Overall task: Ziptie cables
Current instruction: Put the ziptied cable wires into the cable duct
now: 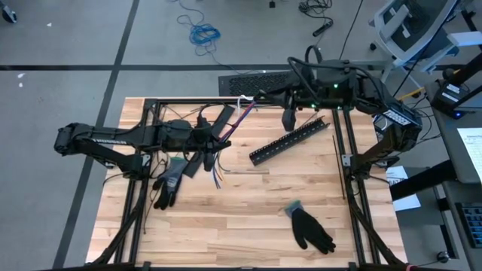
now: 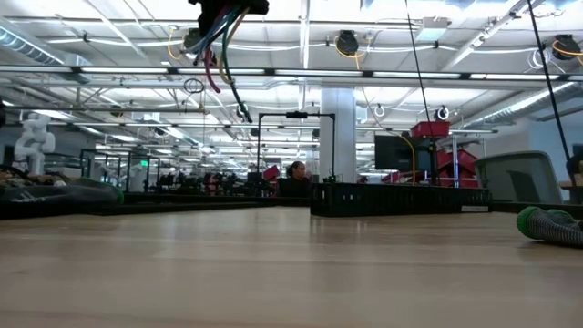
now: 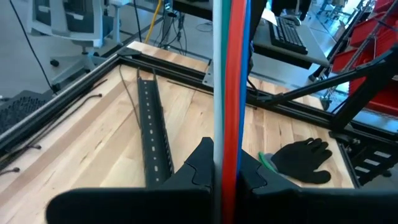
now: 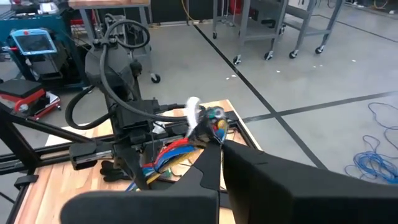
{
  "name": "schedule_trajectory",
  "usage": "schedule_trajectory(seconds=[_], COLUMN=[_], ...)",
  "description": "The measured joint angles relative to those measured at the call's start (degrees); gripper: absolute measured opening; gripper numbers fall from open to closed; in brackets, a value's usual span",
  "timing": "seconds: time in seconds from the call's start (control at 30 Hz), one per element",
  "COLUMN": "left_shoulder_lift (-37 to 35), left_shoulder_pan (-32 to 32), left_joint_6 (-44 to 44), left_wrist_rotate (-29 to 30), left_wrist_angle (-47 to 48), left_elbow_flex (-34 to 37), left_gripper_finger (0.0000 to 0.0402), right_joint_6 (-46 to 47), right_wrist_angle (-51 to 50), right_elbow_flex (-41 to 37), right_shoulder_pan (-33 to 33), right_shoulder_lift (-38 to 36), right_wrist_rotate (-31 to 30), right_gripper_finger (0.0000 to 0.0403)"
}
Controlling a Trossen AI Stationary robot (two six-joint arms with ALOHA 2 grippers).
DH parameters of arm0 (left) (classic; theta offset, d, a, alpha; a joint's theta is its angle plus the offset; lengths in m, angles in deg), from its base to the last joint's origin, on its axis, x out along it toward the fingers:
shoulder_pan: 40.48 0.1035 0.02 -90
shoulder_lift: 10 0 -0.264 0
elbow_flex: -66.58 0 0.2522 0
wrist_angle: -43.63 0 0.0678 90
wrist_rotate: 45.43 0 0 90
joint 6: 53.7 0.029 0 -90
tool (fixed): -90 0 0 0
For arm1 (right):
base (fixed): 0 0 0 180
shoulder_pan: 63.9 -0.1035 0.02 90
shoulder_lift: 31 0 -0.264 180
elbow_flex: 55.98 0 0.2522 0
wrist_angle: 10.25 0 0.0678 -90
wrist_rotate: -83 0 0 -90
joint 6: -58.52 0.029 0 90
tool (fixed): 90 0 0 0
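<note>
- No containers in use; black slotted strip (image 1: 290,141) lying diagonally right of centre in the high view, with nothing in it.
- Left gripper (image 1: 208,143) reaching in from the left, clamped on the cables (image 1: 235,120) near their lower end.
- Right gripper (image 1: 256,98) stretched in from the upper right, closed on the bundle's upper end.
- Cables held taut off the table between the two, white, red and blue strands (image 3: 230,93) running straight, loose tips fanned below the left gripper.

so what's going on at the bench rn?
Both arms hold the cables up off the table. The left gripper grips one end, with the wires running up between its jaws. The right gripper holds the other end near the back edge. The black slotted strip and two gloves lie on the wood. No ziptie is visibly on yet.
</note>
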Motion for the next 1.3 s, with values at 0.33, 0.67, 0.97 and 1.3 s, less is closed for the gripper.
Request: schedule_trajectory(seconds=[0.33,0.67,0.97,1.3], left_shoulder_lift=[0.09,-1.59,-2.05,-2.05], left_shoulder_pan=[-0.04,-0.04,0.0,0.0], left_joint_6=[2.19,0.0,-1.09,-0.88], left_wrist_rotate=[0.92,-0.65,0.98,1.09], left_wrist_angle=[-0.19,11.15,14.4,12.73], left_elbow_flex=[0.09,0.05,0.0,-0.07], left_gripper_finger=[0.002,0.002,0.002,0.002], right_joint_6=[0.04,-0.66,1.49,6.56], right_wrist_angle=[0.68,-11.63,-23.54,-5.82], right_elbow_flex=[0.13,0.09,-14.43,-38.06], right_shoulder_pan=[0.04,0.15,-3.87,-8.44], right_shoulder_lift=[-0.13,-0.11,0.74,0.72], right_wrist_rotate=[-0.1,0.08,1.45,6.7], right_gripper_finger=[0.0001,0.0025,0.0136,0.0262])
